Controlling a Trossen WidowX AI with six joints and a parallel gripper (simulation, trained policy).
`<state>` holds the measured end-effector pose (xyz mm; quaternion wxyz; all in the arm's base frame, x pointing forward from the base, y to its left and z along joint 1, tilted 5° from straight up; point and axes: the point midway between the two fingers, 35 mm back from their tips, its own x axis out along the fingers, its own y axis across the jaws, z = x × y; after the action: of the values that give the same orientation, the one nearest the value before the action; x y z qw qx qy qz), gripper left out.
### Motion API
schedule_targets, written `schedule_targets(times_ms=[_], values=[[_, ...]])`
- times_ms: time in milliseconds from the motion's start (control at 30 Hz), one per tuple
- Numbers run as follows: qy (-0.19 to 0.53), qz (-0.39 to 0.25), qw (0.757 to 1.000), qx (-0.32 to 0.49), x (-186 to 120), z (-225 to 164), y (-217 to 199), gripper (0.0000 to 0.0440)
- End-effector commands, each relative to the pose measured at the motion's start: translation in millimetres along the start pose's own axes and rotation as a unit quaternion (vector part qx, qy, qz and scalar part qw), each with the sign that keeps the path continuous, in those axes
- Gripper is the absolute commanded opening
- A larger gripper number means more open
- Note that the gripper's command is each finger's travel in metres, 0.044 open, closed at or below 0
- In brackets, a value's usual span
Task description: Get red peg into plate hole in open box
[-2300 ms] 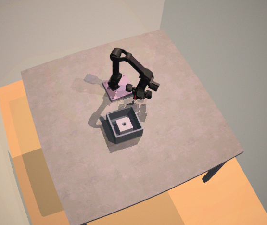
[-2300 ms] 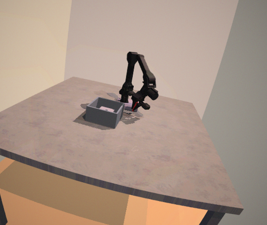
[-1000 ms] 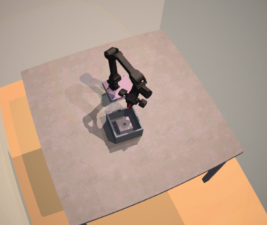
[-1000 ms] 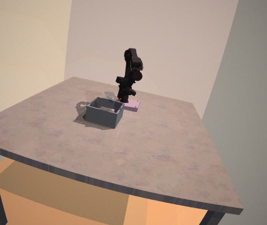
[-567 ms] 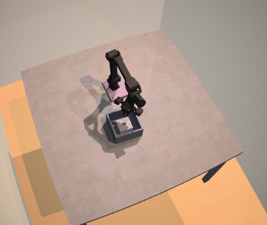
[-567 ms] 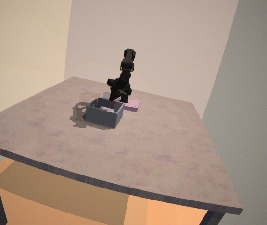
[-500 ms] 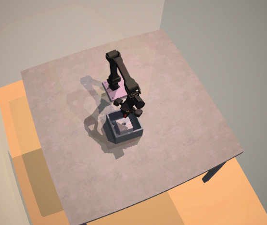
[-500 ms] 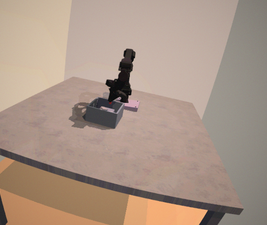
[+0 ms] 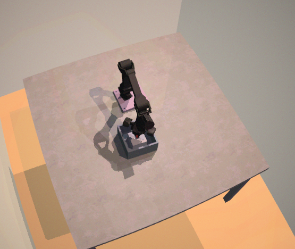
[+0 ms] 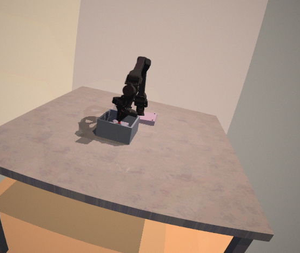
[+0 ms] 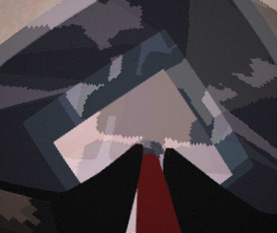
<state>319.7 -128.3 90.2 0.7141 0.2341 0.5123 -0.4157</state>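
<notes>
The red peg (image 9: 136, 136) (image 10: 119, 122) (image 11: 155, 198) is between the fingers of my gripper (image 9: 136, 133) (image 10: 119, 119) (image 11: 152, 153), which is shut on it. The gripper reaches down into the open dark grey box (image 9: 143, 150) (image 10: 113, 132) (image 11: 58, 15). The peg's lower end is over or at the pale plate (image 9: 141, 140) (image 10: 125, 123) (image 11: 133, 104) at the box's bottom. In the wrist view a dark patch, seemingly the hole's edge, shows just beyond the peg's end. The rest of the hole is hidden, and I cannot tell whether the tip has entered it.
The box walls stand around the fingers on all sides. The arm's pink base plate (image 9: 128, 105) (image 10: 148, 118) lies behind the box on the table (image 9: 188, 149) (image 10: 164, 165). Shadows of the arm fall across the box and the table.
</notes>
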Motion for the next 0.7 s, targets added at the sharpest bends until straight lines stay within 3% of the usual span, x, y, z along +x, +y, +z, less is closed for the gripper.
schedule_targets(times_ms=[0,100,233,567,667], values=[[0.017,0.002,1.000,-0.019,12.1,-4.0,1.0,0.0080],[0.027,0.005,0.999,-0.025,18.7,-2.9,1.8,0.0149],[0.024,0.017,0.999,-0.041,18.3,8.1,7.8,0.0184],[0.038,0.054,0.996,-0.058,6.9,27.1,34.2,0.0440],[0.044,0.068,0.995,-0.065,0.9,32.5,43.7,0.0440]])
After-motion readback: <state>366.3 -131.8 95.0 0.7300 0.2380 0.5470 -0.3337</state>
